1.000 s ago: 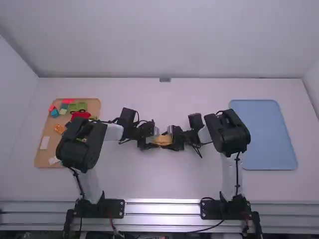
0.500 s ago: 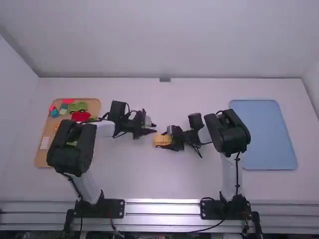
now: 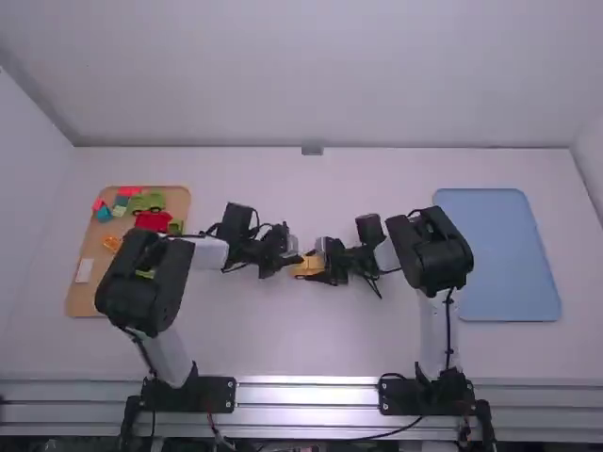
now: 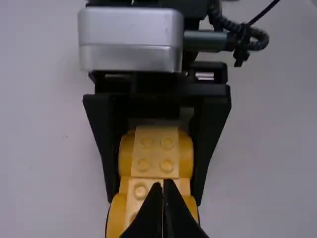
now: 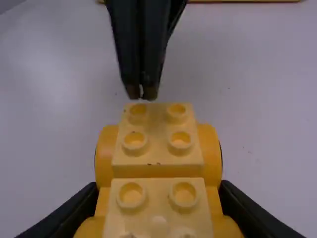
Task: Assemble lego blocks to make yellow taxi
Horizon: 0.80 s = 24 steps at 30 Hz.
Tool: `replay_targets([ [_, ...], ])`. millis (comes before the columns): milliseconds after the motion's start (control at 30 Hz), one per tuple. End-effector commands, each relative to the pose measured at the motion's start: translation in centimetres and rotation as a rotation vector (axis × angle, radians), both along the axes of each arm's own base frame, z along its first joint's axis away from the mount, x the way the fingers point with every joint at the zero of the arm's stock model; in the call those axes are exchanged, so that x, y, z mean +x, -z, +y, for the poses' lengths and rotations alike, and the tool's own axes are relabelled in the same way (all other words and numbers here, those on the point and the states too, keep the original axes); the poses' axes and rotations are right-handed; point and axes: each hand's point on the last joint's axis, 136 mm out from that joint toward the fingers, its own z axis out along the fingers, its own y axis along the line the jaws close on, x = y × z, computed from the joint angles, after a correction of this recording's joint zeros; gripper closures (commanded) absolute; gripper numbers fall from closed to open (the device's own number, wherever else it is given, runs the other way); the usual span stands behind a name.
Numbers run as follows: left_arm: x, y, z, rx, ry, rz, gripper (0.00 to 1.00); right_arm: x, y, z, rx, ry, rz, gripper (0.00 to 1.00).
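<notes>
Near the table's middle, my right gripper (image 3: 328, 266) is shut on a yellow block vehicle (image 3: 305, 266). Just left of it stands my left gripper (image 3: 297, 258). The left wrist view has the left gripper (image 4: 163, 183) with both fingertips together and nothing between them, over part of the yellow vehicle (image 4: 154, 153). In the right wrist view, the right gripper (image 5: 157, 203) clasps the vehicle (image 5: 158, 161) on both sides; studs show on its two joined upper blocks. The left gripper's shut tips are close to its far end; whether they touch, I cannot tell.
At the left, a tan tray (image 3: 75, 301) holds a red piece (image 3: 153, 221), a green vehicle (image 3: 146, 201), an orange piece (image 3: 112, 243) and several small coloured blocks; the left arm covers part of it. A blue tray (image 3: 499, 254) lies at the right.
My left gripper backed off leftward from the yellow vehicle, then came back right beside it, now shut. The right gripper has kept still with the vehicle.
</notes>
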Motion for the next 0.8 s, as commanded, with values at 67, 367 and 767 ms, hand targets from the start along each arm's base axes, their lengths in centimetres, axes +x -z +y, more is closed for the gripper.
replay_targets([
  [67, -0.7, 1.4, 0.5, 0.039, -0.023, 0.034, 0.98, -0.6, 0.7, -0.1, -0.010, 0.000, 0.030, 0.41],
  [367, -0.8, 2.2, 0.3, 0.043, -0.015, 0.047, 0.98, -0.6, 0.7, -0.1, -0.010, 0.000, 0.030, 0.41],
  [767, -0.4, 4.4, -0.4, 0.062, -0.010, 0.104, 0.98, -0.8, 0.4, 0.0, 0.008, -0.012, 0.035, 0.41],
])
